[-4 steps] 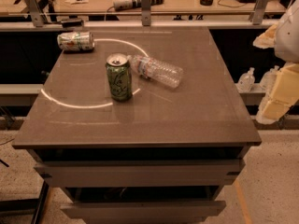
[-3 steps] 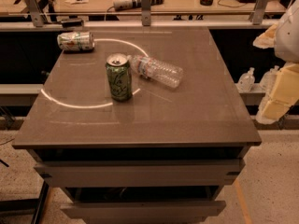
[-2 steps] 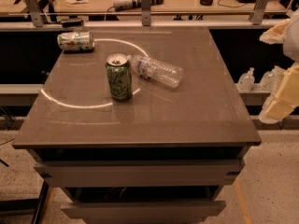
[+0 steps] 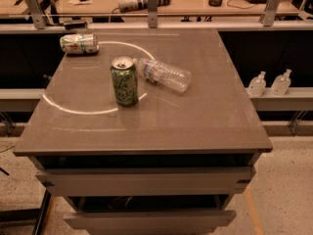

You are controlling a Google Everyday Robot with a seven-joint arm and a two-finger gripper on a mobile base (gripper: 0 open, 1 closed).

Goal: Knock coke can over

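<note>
Well, two cans and one bottle are counted: green aluminium can (image 4: 123, 82) upright, silvery can (image 4: 78, 43) and clear plastic bottle (image 4: 164, 74) lying; gripper out of frame.

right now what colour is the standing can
The green can has a silver top, clearest in the camera view. The gripper is out of view.

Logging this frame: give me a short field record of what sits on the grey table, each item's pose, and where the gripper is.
upright: green drink can, left of table centre
lying on side: clear plastic bottle, close on the green can's right; pale silvery can, back left corner
surface: grey table
gripper: not in view
coke branding: cannot tell on either can
</note>
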